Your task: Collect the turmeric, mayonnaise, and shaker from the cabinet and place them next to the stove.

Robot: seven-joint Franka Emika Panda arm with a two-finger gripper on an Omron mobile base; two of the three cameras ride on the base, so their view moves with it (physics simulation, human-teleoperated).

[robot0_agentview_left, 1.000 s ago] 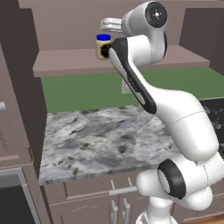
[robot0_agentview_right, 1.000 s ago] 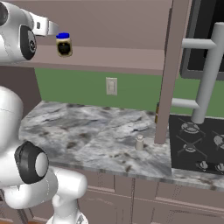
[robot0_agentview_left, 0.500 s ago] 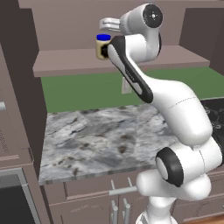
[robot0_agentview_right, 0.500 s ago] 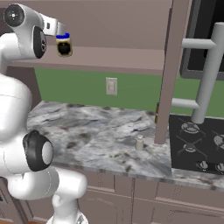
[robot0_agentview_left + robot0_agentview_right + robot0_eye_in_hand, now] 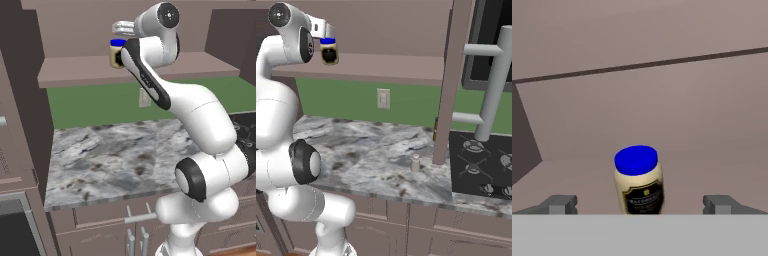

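The mayonnaise (image 5: 638,182), a cream jar with a blue lid and a dark label, stands upright on the cabinet (image 5: 75,75) shelf. My gripper (image 5: 640,205) is open, with the jar centred ahead between its wide-set fingertips (image 5: 559,204). From the base, the gripper (image 5: 121,25) hovers just above and in front of the mayonnaise (image 5: 115,52). The shaker (image 5: 415,162) stands on the counter left of the stove (image 5: 481,160). An amber sliver (image 5: 435,131) at the door's edge may be the turmeric; the rest is hidden.
The cabinet's open door (image 5: 448,75) hangs edge-on between the counter and the stove. A marble counter (image 5: 110,155) lies under the shelf, with a wall outlet (image 5: 383,98) on the green backsplash. A tall side panel (image 5: 20,100) bounds the left.
The arm's upper links have swung round while the hand stays by the jar. The jaws stay open and the jar has not moved.
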